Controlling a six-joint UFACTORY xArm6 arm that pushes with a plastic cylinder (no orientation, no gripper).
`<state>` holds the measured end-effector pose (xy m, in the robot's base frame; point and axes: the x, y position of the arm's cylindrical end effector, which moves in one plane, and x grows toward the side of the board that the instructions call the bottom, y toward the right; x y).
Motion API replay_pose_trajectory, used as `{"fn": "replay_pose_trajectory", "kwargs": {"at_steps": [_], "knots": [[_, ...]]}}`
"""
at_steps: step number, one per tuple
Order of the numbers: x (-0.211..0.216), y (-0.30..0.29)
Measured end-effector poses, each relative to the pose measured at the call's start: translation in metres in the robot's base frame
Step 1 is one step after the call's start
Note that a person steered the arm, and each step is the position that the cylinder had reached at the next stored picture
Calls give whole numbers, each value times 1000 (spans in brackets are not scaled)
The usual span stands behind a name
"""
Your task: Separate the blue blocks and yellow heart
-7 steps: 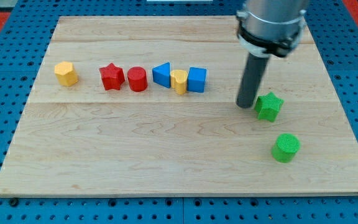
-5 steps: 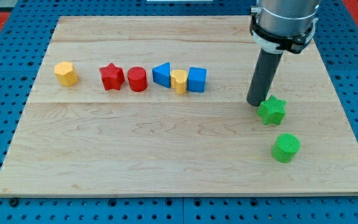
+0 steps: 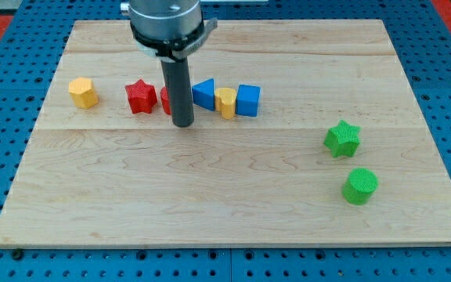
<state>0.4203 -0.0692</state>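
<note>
A blue triangle block [image 3: 204, 93], a yellow heart [image 3: 225, 103] and a blue cube [image 3: 248, 100] stand in a tight row just above the board's middle, the heart touching both blue blocks. My tip [image 3: 182, 123] is just below and left of the blue triangle. The rod hides most of a red cylinder [image 3: 165, 99] behind it.
A red star [image 3: 140, 96] and a yellow hexagonal block [image 3: 83, 92] stand further to the view's left in the same row. A green star [image 3: 341, 139] and a green cylinder [image 3: 360, 186] lie at the view's right. The wooden board [image 3: 233, 204] sits on a blue pegboard.
My rod has moved from beside the green star at the right to the left, now standing in front of the red cylinder. The green star has shifted slightly down and right.
</note>
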Motion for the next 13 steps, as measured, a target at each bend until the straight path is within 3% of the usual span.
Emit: {"fn": "replay_pose_trajectory", "kwargs": {"at_steps": [1,2,3,4,5,6,7,8,11,13], "knots": [[-24,8],[-36,56],[-32,91],[4,107],[13,92],[-7,161],[-9,181],[5,145],[27,229],[34,233]]}}
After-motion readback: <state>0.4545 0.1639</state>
